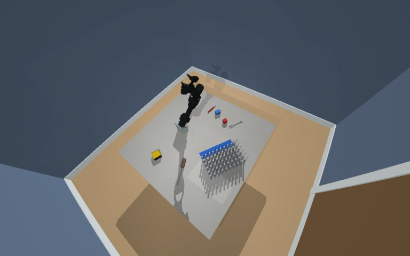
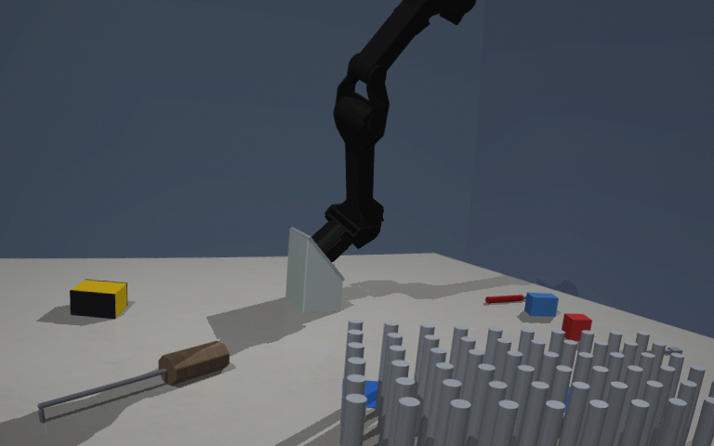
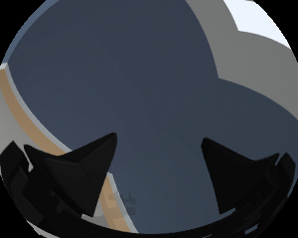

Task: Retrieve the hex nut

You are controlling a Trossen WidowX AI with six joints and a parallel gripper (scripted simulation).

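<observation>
The metal spacers [image 1: 211,174] [image 2: 354,423] stand upright in dense rows. The blue taped strip [image 1: 213,149] [image 2: 371,394] runs along one side of them. The hex nut cannot be made out in any view. A hook tool with a wooden handle [image 1: 183,162] [image 2: 197,362] lies outside the field, its thin shaft ending in a short bent tip. A grey wrench [image 1: 236,124] and a thin red-handled tool [image 1: 211,109] [image 2: 503,299] lie on the table. My gripper [image 1: 184,79] [image 3: 161,141] is open and empty, raised high and far from the spacers and tools.
A yellow and black block [image 1: 156,154] [image 2: 100,287] lies on the hook tool's side of the table. A blue block [image 1: 218,111] [image 2: 540,304] and a red block [image 1: 225,120] [image 2: 575,326] sit between the red-handled tool and the wrench. A pale wedge [image 1: 181,128] [image 2: 322,287] supports my arm.
</observation>
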